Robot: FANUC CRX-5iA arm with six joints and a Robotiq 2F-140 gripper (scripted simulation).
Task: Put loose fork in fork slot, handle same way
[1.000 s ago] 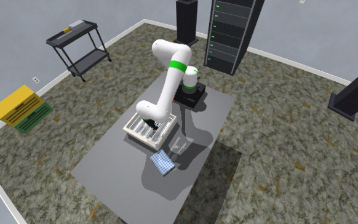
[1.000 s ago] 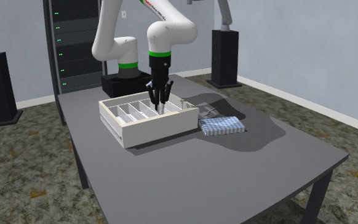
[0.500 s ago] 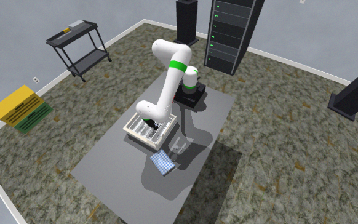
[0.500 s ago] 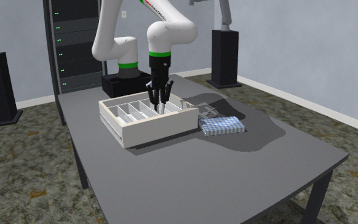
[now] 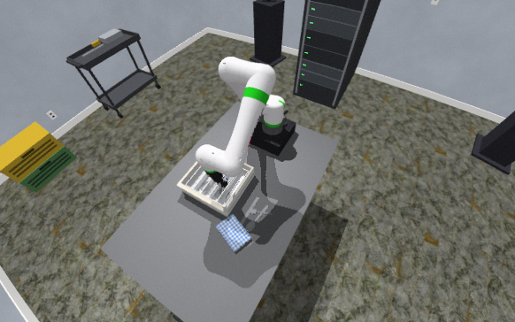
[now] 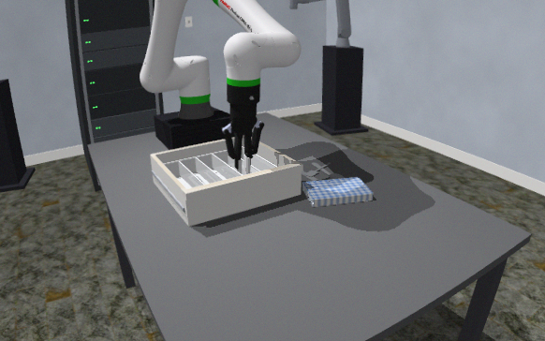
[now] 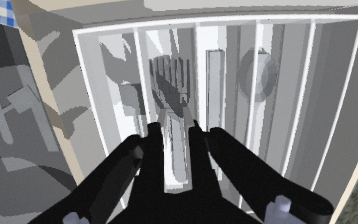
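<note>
The cutlery tray (image 5: 191,193) (image 6: 232,199) (image 7: 216,22) stands on the grey table with several long slots. In the wrist view the forks (image 7: 170,82) lie in the second slot from the left, tines pointing away from me. The loose fork's handle (image 7: 176,160) lies along that slot on top of them, right between my fingers. My gripper (image 5: 219,181) (image 6: 243,164) (image 7: 175,117) reaches down into this slot. Its fingers stand slightly apart on either side of the handle and do not clamp it.
A knife (image 7: 215,85) and a spoon (image 7: 258,75) lie in the slots to the right of the forks. A blue checked cloth (image 5: 234,233) (image 6: 337,191) and loose cutlery (image 5: 259,210) (image 6: 316,169) (image 7: 11,105) lie on the table beside the tray. The robot base (image 6: 190,126) stands behind it.
</note>
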